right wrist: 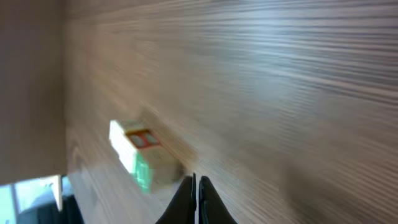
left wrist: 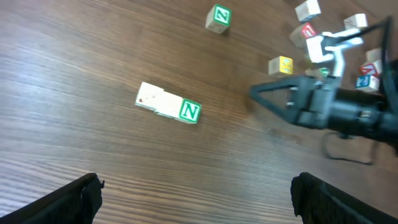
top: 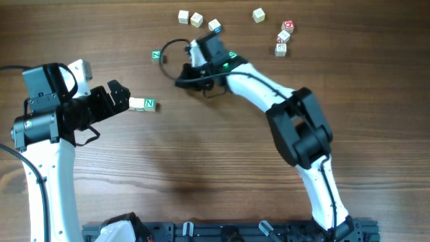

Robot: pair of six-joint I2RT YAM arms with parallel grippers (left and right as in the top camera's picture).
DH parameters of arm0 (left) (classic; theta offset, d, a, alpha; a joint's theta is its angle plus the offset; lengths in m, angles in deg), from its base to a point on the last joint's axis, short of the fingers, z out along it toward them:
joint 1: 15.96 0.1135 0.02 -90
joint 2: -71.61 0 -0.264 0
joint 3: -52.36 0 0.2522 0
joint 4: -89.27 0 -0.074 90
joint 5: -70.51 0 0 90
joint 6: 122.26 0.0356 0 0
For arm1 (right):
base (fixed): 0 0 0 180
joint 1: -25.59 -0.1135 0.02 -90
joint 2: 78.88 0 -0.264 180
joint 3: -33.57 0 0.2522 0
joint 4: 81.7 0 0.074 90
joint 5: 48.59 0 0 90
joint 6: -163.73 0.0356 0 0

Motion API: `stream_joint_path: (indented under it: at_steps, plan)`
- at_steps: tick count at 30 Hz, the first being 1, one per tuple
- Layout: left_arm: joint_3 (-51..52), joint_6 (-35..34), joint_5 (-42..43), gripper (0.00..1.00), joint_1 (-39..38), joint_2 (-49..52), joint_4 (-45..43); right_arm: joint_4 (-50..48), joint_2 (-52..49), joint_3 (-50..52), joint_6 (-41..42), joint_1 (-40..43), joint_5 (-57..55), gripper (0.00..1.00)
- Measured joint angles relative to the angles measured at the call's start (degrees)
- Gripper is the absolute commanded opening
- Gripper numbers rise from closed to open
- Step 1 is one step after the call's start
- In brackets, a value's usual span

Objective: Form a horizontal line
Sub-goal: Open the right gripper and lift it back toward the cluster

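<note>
The horizontal line (top: 142, 104) is a short row of three touching pale cubes, the right end one with a green N. It also shows in the left wrist view (left wrist: 168, 106). My left gripper (top: 121, 94) is open and empty, just left of the row; its fingers are wide apart in the left wrist view (left wrist: 196, 202). My right gripper (top: 181, 82) is shut and empty, up and to the right of the row. In the right wrist view its closed tips (right wrist: 197, 183) sit beside a blurred cube (right wrist: 140, 152) with red and green faces.
A loose green Z cube (top: 156, 55) lies above the row. Several loose cubes lie at the back: whitish ones (top: 196, 19), a pale one (top: 259, 15) and red-lettered ones (top: 283, 37). The right arm (top: 295, 121) crosses the table's middle right.
</note>
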Motion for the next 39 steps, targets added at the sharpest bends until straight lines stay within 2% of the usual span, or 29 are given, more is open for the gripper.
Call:
stream_joint_path:
  at_steps: [8,13,18,22,25,26,28,30,31,32,34,39]
  plan:
    - [0.0,0.0,-1.7,1.00,0.0,0.0,0.0,19.1,5.1,-0.4,-4.7,11.4,-3.5,0.05]
    - [0.1,0.0,-1.9,1.00,0.0,0.0,-3.5,27.2,10.8,-0.4,-7.3,12.4,-5.3,0.05]
    - [0.2,0.0,-1.9,1.00,0.0,0.0,-5.5,38.2,17.9,-0.7,-7.8,12.3,-14.3,0.05]
    - [0.2,0.0,-1.8,1.00,0.0,0.0,-7.4,42.7,18.8,-0.7,-7.8,13.0,-20.8,0.05]
    - [0.2,0.0,-1.7,1.00,0.0,0.0,-8.3,42.1,18.8,-0.5,-7.4,14.4,-24.2,0.05]
    - [0.2,0.0,-1.6,0.91,0.0,0.0,-8.9,41.0,18.8,-0.2,-6.8,15.0,-25.3,0.04]
    - [0.2,0.2,-1.6,0.63,0.0,0.0,-10.5,36.5,18.8,1.1,-5.0,15.9,-26.7,0.04]
    - [0.2,0.6,-1.7,0.25,0.0,0.0,-13.8,29.3,18.8,3.4,-2.3,16.3,-27.8,0.04]
    - [0.2,1.0,-1.9,0.12,0.0,0.0,-15.7,25.6,18.8,5.0,-1.1,16.3,-27.9,0.04]
    - [0.2,1.2,-2.6,0.05,0.0,0.0,-17.2,21.4,18.8,7.2,0.5,16.2,-28.1,0.04]
    - [0.2,1.6,-4.0,0.04,0.0,0.1,-20.0,15.2,18.8,11.3,3.0,16.1,-28.2,0.04]
    - [0.2,2.0,-5.7,0.04,-1.6,3.0,-24.2,12.0,18.8,13.8,6.6,16.0,-28.2,0.04]
